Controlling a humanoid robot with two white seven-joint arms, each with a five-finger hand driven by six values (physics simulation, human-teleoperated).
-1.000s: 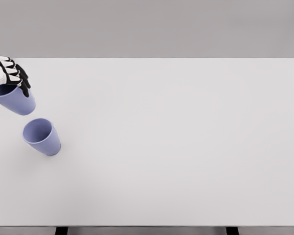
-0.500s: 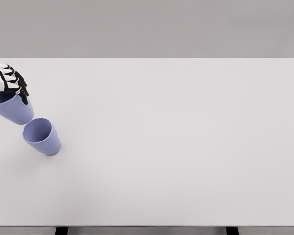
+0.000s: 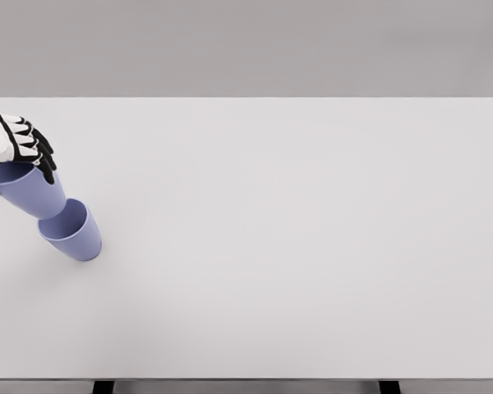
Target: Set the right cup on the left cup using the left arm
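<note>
Two lavender-blue cups show at the left of the white table (image 3: 296, 246). One cup (image 3: 76, 236) stands on the table with its mouth up. The other cup (image 3: 29, 189) is held tilted just above it, its base reaching into the standing cup's rim. My left hand (image 3: 16, 152), white with black fingers, is shut on the held cup near its top, at the picture's left edge. The right arm is out of view.
The table's left edge lies close to the cups and the hand. A grey wall stands behind the table's far edge.
My left hand has carried the held cup down and to the right, from apart above the standing cup to its base meeting that cup's mouth.
</note>
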